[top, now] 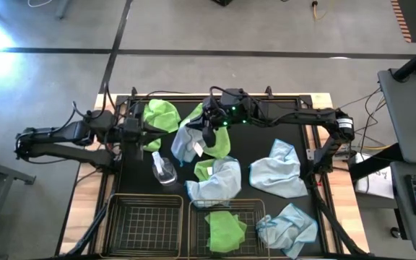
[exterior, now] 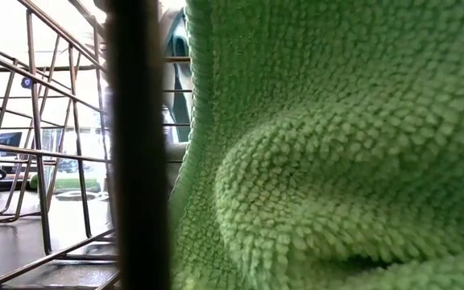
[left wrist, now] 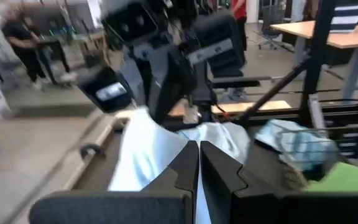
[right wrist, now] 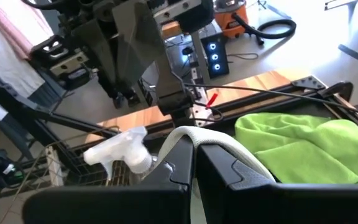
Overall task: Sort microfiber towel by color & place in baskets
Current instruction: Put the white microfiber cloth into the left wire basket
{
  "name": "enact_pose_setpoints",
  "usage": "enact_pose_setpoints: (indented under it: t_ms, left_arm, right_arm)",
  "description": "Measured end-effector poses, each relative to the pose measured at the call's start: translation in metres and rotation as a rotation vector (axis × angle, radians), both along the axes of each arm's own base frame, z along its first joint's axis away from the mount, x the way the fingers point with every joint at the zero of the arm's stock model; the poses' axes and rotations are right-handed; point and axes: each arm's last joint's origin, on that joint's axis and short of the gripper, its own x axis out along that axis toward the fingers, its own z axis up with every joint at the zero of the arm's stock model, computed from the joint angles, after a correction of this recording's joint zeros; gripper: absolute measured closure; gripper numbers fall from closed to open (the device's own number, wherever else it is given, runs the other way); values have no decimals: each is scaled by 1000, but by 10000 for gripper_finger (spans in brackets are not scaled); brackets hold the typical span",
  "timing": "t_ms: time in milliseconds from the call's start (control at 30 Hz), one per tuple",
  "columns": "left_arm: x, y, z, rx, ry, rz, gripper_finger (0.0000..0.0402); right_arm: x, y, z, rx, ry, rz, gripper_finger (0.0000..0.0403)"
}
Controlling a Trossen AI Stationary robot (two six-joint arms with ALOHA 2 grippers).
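On the black table (top: 302, 119) we saw towels scattered and two baskets at the near edge. The left gripper (top: 144, 131), fingers pressed together and empty, sat just beside a green towel (top: 161, 114). The right gripper (top: 208, 133) pinched a pale blue towel (top: 188, 141), which hung down crumpled from its shut fingers. The left basket (top: 144, 225) and right basket (top: 255, 211) held a green towel (top: 226, 230) in the right one

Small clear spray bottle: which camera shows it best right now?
The high view: the small clear spray bottle lies whole on the black table, above the left wire basket. The right wrist view shows only its white trigger head. The low and left wrist views miss it.
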Motion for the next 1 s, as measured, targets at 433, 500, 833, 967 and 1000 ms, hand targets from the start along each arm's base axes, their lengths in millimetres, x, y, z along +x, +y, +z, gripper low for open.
enact_pose_setpoints:
  t_ms: [433,500,833,967,1000]
  left_arm:
    - [14,-6,-11,51,82,-213,400]
    - [17,-7,-13,42,93,-268,400]
    - [32,-8,-30,17,227,-304,399]
    - [39,-8,-34,24,246,-301,399]
    - [40,-6,-33,42,247,-257,399]
  right_arm:
    - [-19,3,25,-45,-64,17,394]
    - [-21,3,27,-52,-69,16,394]
    - [-21,3,22,-55,-25,19,394]
    - [-21,3,22,-56,-23,19,394]
    - [-21,3,22,-56,-22,19,394]
